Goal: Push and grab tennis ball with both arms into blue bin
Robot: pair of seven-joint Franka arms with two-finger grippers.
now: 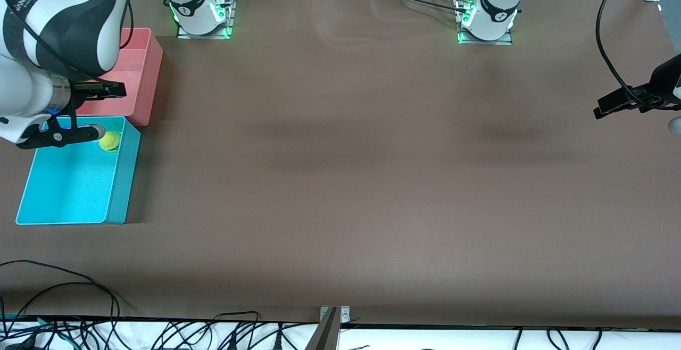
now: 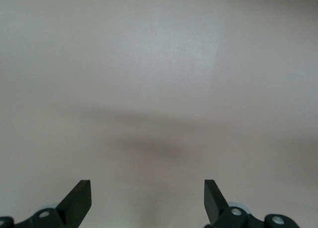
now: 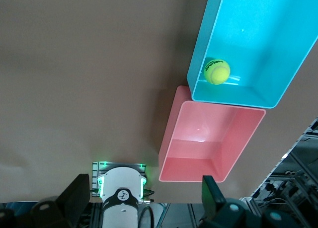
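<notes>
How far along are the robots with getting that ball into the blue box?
It looks done: the tennis ball lies inside the blue bin, in the corner nearest the pink bin. The right gripper is open, empty, above the bins; the left gripper waits open over bare table. Nothing visible remains.

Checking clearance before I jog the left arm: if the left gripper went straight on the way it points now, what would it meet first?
Probably just the bare table. The left gripper, open, has only brown tabletop ahead in its wrist view; no object shows in that line, though how far off the surface lies is unclear.
</notes>
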